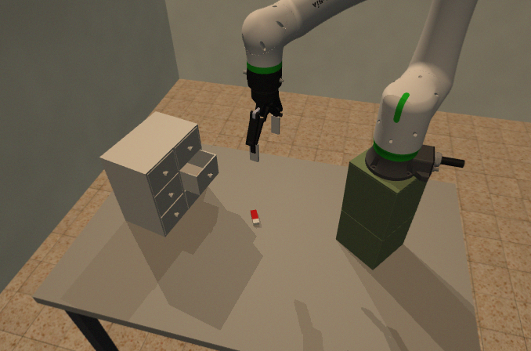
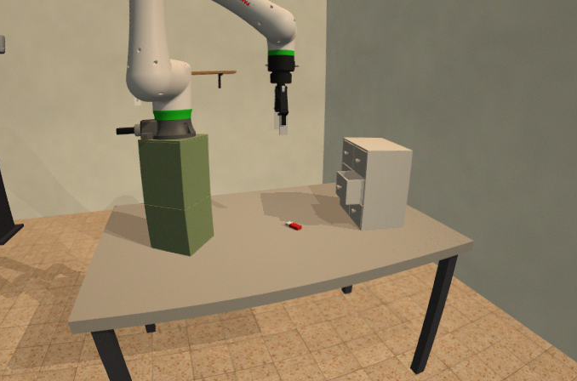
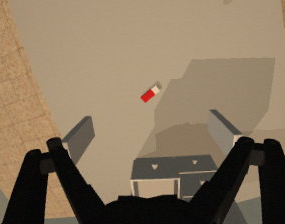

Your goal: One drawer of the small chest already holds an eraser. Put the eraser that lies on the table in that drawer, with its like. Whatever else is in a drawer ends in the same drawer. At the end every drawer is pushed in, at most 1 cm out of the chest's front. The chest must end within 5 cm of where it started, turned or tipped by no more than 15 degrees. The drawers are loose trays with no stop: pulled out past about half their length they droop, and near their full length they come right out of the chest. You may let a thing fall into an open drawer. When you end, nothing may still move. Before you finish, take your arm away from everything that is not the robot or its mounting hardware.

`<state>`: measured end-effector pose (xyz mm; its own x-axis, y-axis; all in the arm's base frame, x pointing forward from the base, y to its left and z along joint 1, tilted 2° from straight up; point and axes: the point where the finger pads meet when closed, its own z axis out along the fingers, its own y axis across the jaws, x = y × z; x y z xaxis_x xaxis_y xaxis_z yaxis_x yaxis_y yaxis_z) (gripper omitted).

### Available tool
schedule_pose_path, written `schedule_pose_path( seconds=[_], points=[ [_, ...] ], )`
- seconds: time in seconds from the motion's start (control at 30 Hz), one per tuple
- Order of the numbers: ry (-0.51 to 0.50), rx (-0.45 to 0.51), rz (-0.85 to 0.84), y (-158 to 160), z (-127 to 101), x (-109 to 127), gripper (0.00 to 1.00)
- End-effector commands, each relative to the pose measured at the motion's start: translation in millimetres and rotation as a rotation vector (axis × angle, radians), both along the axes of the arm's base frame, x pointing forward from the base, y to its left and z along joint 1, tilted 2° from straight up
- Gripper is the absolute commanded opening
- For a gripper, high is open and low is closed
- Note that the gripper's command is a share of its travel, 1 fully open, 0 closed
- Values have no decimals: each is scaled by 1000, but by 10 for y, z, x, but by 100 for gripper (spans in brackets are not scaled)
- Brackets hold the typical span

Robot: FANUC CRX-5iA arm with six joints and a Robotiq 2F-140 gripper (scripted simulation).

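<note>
The eraser [image 1: 254, 215] [image 2: 294, 225] [image 3: 149, 94], red with a white end, lies flat on the table in front of the chest. The small chest [image 1: 135, 198] [image 2: 385, 188] stands upright, with two columns of three drawers. Its middle drawer [image 1: 189, 180] [image 2: 355, 190] [image 3: 142, 170], in the right column in the top view, is pulled partly out and looks level. The part of its inside that shows looks bare; no other eraser is visible. The other visible drawers look pushed in. My gripper [image 1: 265, 139] [image 2: 280, 125] [image 3: 149, 123] is wide open and empty, high above the table, clear of chest and eraser.
The green pedestal [image 1: 359, 215] [image 2: 165, 193] carries the arm's base on the table, on the far side of the eraser from the chest. A wall [image 1: 67, 74] [image 2: 459, 112] rises behind the chest. The table edge [image 1: 142, 331] [image 2: 271, 292] runs along the near side.
</note>
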<state>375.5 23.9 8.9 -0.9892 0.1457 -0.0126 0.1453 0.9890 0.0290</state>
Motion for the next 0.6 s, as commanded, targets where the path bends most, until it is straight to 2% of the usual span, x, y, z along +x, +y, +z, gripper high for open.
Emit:
schedule_pose_path(
  seconds=[0.0, 0.33, 0.43, 0.57],
  points=[
    [0, 0, 0, -6, 266, -9, 100],
    [0, 0, 0, -10, 327, 16, 100],
    [0, 0, 0, -18, 328, 105, 100],
    [0, 0, 0, -39, 331, 344, 100]
  ],
)
